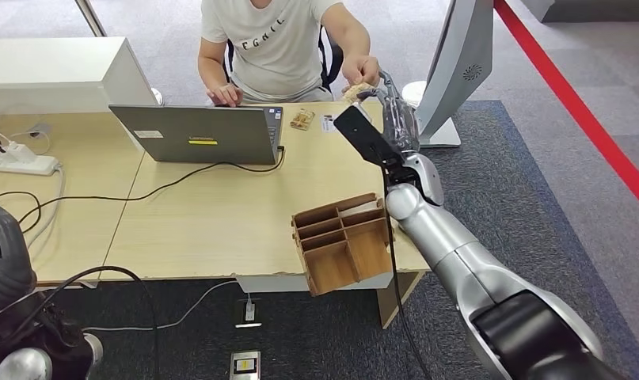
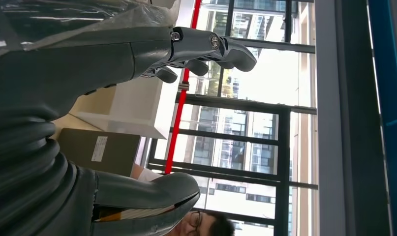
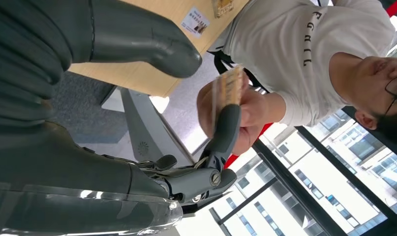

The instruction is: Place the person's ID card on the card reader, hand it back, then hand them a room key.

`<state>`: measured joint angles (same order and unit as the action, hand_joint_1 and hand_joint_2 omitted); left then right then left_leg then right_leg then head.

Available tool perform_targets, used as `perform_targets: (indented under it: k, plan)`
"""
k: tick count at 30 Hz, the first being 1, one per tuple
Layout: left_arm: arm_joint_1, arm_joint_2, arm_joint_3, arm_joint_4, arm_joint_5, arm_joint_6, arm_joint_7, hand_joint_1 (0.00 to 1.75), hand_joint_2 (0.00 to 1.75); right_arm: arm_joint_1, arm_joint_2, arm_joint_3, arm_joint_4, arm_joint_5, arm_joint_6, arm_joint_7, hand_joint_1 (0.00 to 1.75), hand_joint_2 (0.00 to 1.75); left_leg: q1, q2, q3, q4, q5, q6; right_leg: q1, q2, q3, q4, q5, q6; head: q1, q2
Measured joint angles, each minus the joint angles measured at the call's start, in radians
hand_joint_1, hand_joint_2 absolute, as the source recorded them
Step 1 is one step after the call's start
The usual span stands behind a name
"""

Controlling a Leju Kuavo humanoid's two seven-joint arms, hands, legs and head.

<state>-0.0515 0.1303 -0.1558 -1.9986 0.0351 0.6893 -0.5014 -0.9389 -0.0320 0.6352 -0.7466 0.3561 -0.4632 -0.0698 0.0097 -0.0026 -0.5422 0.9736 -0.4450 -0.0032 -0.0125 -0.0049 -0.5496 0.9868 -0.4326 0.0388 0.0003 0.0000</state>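
My right hand [image 1: 391,99] is stretched out past the far edge of the desk [image 1: 221,214] to the seated person [image 1: 272,43]. A tan card [image 1: 359,90] stands edge-on between us. The person's hand [image 3: 250,110] grips the card [image 3: 228,86], and one of my fingers [image 3: 227,129] lies along it. My thumb [image 3: 152,42] stays apart from the card. A second tan card [image 1: 302,119] and a white card [image 1: 328,123] lie on the desk near the laptop. My left hand [image 2: 152,98] hangs low at the left with fingers spread and nothing in it.
An open grey laptop [image 1: 197,134] faces the person. A wooden divided organizer [image 1: 344,241] sits at the desk's near edge beside my right forearm. A white stand [image 1: 458,71] rises at the right. A power strip [image 1: 19,162] and cables lie at the left.
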Motion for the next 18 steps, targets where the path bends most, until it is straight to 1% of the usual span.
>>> perform_targets:
  k: [5, 12, 18]
  plan:
    - [-0.004, 0.006, -0.002, 0.004, 0.0, 0.0, 0.005, 0.0, 1.75, 0.0, -0.012, 0.002, -0.014, 0.013, -0.024, 0.024, 0.0, 1.75, 0.0, 0.0, 0.0, 0.0, 0.0, 0.0, 0.0, 0.0, 0.0, 0.0, 0.0, 0.0, 0.0, 0.0]
    - [-0.003, 0.013, -0.004, 0.005, -0.003, 0.0, 0.004, 0.0, 1.75, -0.005, -0.04, 0.002, -0.077, 0.018, -0.037, 0.048, 0.0, 1.75, 0.0, 0.0, 0.0, 0.0, 0.0, 0.0, 0.0, 0.0, 0.0, 0.0, 0.0, 0.0, 0.0, 0.0]
    - [0.01, 0.013, 0.002, 0.004, -0.026, 0.0, 0.006, 0.0, 1.75, -0.011, -0.052, 0.001, -0.129, 0.009, -0.052, 0.034, 0.0, 1.75, 0.0, 0.0, 0.0, 0.0, 0.0, 0.0, 0.0, 0.0, 0.0, 0.0, 0.0, 0.0, 0.0, 0.0]
